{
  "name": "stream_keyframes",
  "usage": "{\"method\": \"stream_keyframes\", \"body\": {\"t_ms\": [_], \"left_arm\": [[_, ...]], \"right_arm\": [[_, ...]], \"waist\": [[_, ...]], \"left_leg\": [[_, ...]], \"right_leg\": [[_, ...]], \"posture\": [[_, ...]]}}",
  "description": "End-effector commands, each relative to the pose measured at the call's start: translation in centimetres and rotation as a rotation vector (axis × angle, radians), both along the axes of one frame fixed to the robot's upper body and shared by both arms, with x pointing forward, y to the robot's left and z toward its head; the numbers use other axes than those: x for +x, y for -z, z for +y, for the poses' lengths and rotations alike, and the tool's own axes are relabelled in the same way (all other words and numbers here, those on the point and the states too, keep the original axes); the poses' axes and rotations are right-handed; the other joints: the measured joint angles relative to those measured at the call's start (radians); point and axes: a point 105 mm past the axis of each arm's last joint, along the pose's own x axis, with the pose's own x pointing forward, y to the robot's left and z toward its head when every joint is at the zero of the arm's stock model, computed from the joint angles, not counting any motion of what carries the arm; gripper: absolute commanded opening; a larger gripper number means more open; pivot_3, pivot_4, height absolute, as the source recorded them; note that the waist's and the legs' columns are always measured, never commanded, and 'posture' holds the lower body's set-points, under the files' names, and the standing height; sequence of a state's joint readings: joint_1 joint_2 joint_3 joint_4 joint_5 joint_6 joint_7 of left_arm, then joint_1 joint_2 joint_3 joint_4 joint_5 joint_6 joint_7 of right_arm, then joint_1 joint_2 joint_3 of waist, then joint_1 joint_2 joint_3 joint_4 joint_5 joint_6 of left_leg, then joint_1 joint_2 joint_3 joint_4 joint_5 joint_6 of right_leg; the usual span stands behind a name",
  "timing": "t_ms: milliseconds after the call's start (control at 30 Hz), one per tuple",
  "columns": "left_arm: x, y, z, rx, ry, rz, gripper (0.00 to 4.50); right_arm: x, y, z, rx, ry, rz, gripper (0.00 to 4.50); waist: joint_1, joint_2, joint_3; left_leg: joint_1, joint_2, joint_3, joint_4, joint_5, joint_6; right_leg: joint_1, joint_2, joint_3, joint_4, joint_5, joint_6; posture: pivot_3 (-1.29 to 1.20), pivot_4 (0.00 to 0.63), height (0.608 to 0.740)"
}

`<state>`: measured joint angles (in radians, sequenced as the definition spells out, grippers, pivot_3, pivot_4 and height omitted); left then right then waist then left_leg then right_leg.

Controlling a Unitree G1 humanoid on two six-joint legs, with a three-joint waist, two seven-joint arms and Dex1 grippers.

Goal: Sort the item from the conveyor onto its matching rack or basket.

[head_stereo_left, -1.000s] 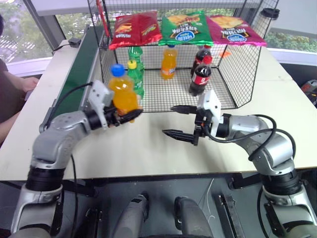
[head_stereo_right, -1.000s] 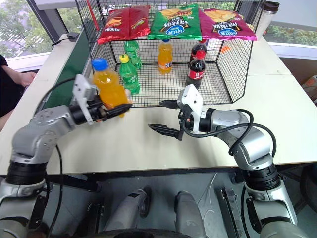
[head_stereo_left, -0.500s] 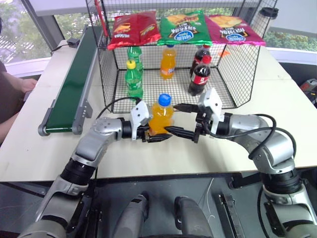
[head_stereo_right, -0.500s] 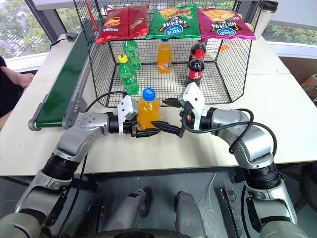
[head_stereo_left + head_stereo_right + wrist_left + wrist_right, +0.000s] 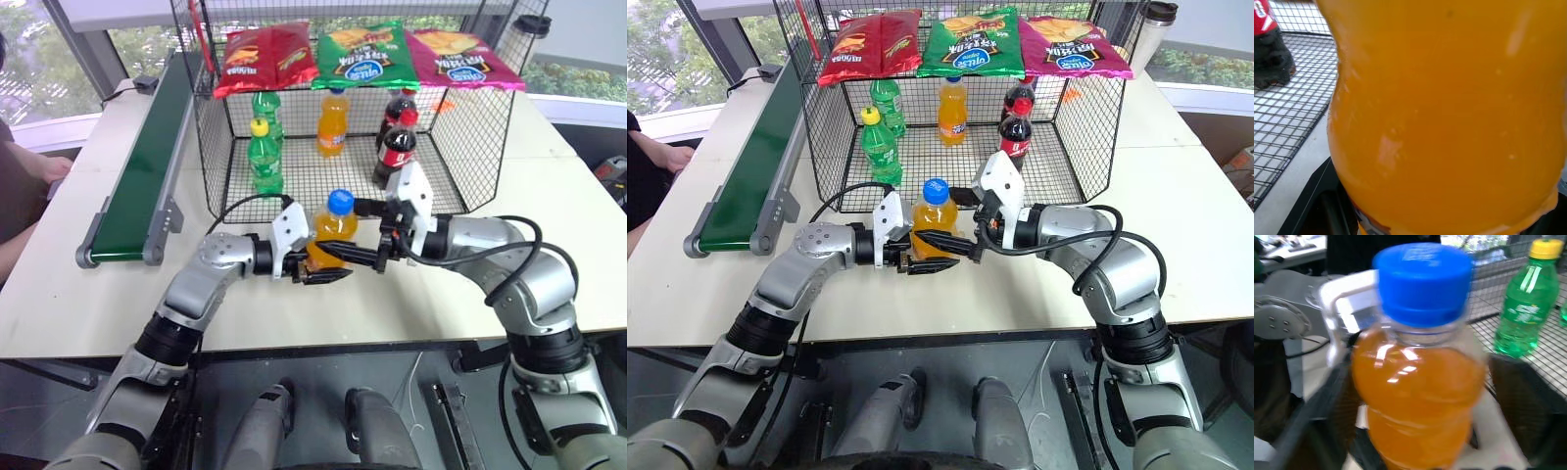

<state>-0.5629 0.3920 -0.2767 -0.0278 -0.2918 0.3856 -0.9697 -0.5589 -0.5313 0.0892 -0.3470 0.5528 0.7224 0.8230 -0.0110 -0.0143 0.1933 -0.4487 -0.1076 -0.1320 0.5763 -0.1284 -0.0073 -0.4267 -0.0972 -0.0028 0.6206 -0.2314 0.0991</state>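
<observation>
Your orange soda bottle [image 5: 332, 233], blue cap up, stands upright in the air just above the table [image 5: 59, 304], near its front edge and directly in front of the open side of the black wire cage [image 5: 470, 137]. Two grippers meet on it. The left gripper [image 5: 328, 271] is clamped around the lower body of the bottle. The right gripper [image 5: 355, 233] reaches in from the other side with its black fingers around the bottle's upper body; they are still closing on it, so only the left gripper holds the bottle for now, as in a hand-over.

Inside the cage, on its grid floor, stand two green soda bottles [image 5: 264, 155] toward the left wall, another orange soda bottle [image 5: 333, 124] in the middle toward the back, and two cola bottles [image 5: 396, 149] toward the right. Three snack bags [image 5: 367, 54] lie on its flat top.

The green conveyor [image 5: 147, 162] runs along the table's left edge, well apart from the bottle.

By my reading, the pick from the conveyor is done. Still to do: the left gripper lets go, and the bottle goes into the cage, likely beside the matching orange one.
</observation>
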Motion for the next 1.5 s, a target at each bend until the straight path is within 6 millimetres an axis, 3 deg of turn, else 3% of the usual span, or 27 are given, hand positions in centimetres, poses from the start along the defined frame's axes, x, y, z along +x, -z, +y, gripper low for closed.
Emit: {"method": "stream_keyframes", "body": {"t_ms": [33, 233, 333, 500, 633, 800, 933, 1067, 1233, 1500], "left_arm": [[-0.7, -1.8, -0.8, -0.045, 0.048, -0.053, 2.96], [-0.1, -1.6, -0.7, -0.043, 0.004, -0.024, 2.96], [0.4, -2.0, -0.6, -0.068, -0.029, -0.019, 4.44], [0.6, -2.1, 0.1, -0.078, -0.058, -0.003, 4.44], [1.3, -1.8, 1.9, -0.061, -0.149, -0.002, 4.44], [1.2, -1.7, 4.3, -0.045, -0.238, -0.014, 4.44], [1.6, -2.4, 7.8, -0.064, -0.424, -0.053, 4.44], [2.0, -2.0, 9.4, -0.074, -0.578, -0.103, 4.44], [2.8, -1.8, 9.8, -0.122, -0.743, -0.161, 4.44], [2.5, -1.7, 9.0, -0.177, -0.821, -0.16, 4.44]], "right_arm": [[0.2, -1.5, -0.1, 0.032, 0.014, -0.055, 2.46], [0.2, -1.6, 0.0, 0.027, 0.015, -0.057, 2.46], [0.3, -1.6, 0.0, 0.022, 0.022, -0.06, 2.46], [0.4, -1.4, -0.1, 0.014, 0.034, -0.065, 2.46], [1.4, -1.7, -0.4, 0.028, 0.088, -0.086, 2.46], [3.4, -2.3, -0.6, 0.039, 0.198, -0.144, 2.46], [5.9, -3.1, -0.8, 0.058, 0.303, -0.192, 2.46], [8.1, -3.3, -0.2, 0.093, 0.37, -0.207, 2.46], [10.8, -3.8, 0.6, 0.142, 0.456, -0.229, 2.46], [13.4, -4.1, 0.9, 0.172, 0.545, -0.266, 2.46]], "waist": [[0.0, 0.0, 0.0], [0.0, 0.0, 0.0], [0.001, 0.0, 0.0], [-0.002, 0.0, 0.0], [-0.003, 0.0, 0.0], [-0.003, 0.0, 0.0], [-0.003, 0.0, 0.0], [-0.003, 0.001, 0.0], [0.0, 0.001, 0.0], [-0.003, 0.001, 0.0]], "left_leg": [[0.0, 0.0, 0.0, 0.0, 0.0, 0.0], [0.0, 0.0, 0.0, 0.001, 0.0, 0.0], [0.0, 0.0, 0.0, 0.001, 0.0, 0.0], [0.001, 0.0, 0.0, 0.002, 0.0, 0.0], [0.002, 0.0, 0.0, 0.002, 0.0, 0.0], [0.004, 0.0, 0.0, 0.002, 0.0, 0.0], [0.004, 0.0, 0.0, 0.002, 0.0, -0.001], [0.005, 0.0, 0.001, 0.001, 0.0, -0.001], [0.005, -0.001, 0.001, 0.001, 0.001, -0.002], [0.005, 0.0, 0.001, 0.001, 0.002, -0.002]], "right_leg": [[0.0, 0.0, 0.0, 0.0, 0.0, 0.001], [0.0, 0.001, 0.0, 0.001, 0.001, 0.001], [0.0, 0.0, 0.0, 0.001, 0.001, 0.001], [0.0, 0.0, 0.0, 0.003, 0.001, 0.001], [0.0, 0.0, 0.0, 0.005, 0.0, 0.001], [0.0, 0.0, 0.001, 0.008, -0.001, -0.002], [0.0, 0.0, 0.001, 0.008, -0.001, -0.002], [0.0, 0.001, 0.001, 0.008, -0.001, -0.002], [0.0, 0.002, 0.001, 0.009, 0.001, 0.001], [-0.001, 0.003, 0.002, 0.01, 0.001, 0.002]], "posture": [[0.0, 0.15, 0.738], [0.0, 0.15, 0.738], [0.0, 0.15, 0.738], [0.0, 0.15, 0.738], [0.0, 0.15, 0.738], [0.0, 0.15, 0.738], [0.0, 0.15, 0.738], [0.0, 0.15, 0.738], [0.0, 0.15, 0.738], [0.0, 0.15, 0.738]]}}
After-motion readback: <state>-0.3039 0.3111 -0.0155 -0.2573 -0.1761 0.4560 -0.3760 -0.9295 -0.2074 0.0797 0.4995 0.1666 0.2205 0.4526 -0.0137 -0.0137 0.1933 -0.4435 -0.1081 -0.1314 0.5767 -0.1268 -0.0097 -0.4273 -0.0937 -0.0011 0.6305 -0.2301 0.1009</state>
